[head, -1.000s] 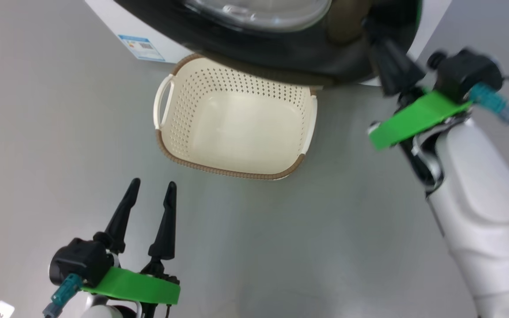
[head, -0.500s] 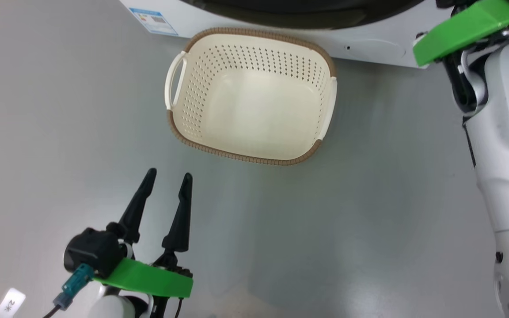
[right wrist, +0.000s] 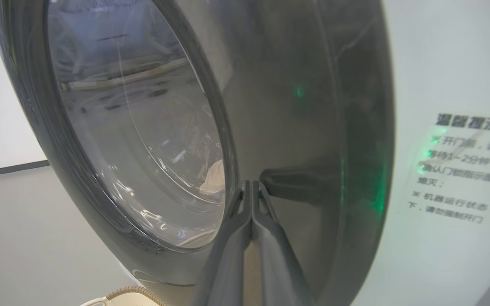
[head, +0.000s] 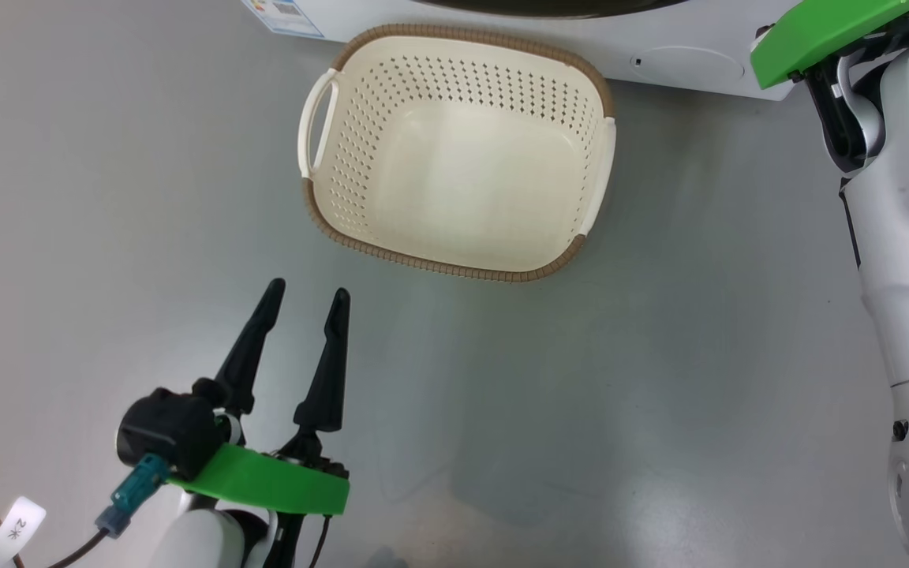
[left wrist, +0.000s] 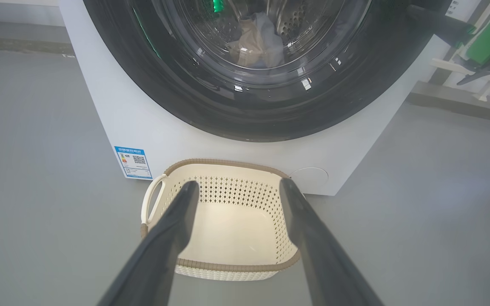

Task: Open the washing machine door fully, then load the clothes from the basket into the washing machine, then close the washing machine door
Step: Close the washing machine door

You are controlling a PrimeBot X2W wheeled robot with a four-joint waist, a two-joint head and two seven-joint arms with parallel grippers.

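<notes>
Head view: empty basket (head: pixel 454 272) on the floor (head: pixel 107 237), just before the machine (head: pixel 683 67); left gripper (head: pixel 308 288) near it, fingers spread, holding nothing. Left wrist view: clothes (left wrist: pixel 253 44) lie inside the machine behind the door (left wrist: pixel 270 123) glass. Right wrist view: right gripper (right wrist: pixel 252 183), fingers pressed together, at the door's black rim.
</notes>
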